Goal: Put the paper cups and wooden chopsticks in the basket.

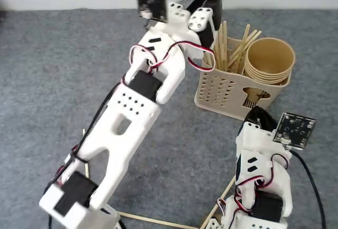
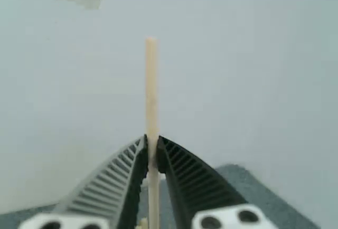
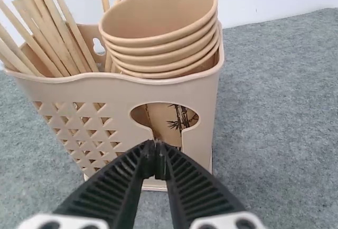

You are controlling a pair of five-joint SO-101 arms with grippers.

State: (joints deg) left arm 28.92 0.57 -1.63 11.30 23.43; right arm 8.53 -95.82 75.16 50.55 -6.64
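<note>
Above the back of the beige basket (image 1: pixel 222 89), my left gripper (image 1: pixel 208 1) is shut on one wooden chopstick (image 2: pixel 151 92), which stands upright between its jaws (image 2: pixel 152 152). Inside the basket are a stack of paper cups (image 1: pixel 269 57) and a bundle of chopsticks (image 1: pixel 232 49). My right gripper (image 1: pixel 257 114) is shut on nothing, just in front of the basket's near wall (image 3: pixel 95 113). Its tips (image 3: pixel 155 158) sit close to the wall's cut-out, with the cups (image 3: pixel 158 28) and the chopsticks (image 3: pixel 47 34) above.
Loose chopsticks lie on the grey mat: one (image 1: pixel 153 221) along the front edge, one (image 1: pixel 224 194) beside the right arm's base, and a short piece (image 1: pixel 84 134) showing to the left of the left arm. A white wall stands behind the table.
</note>
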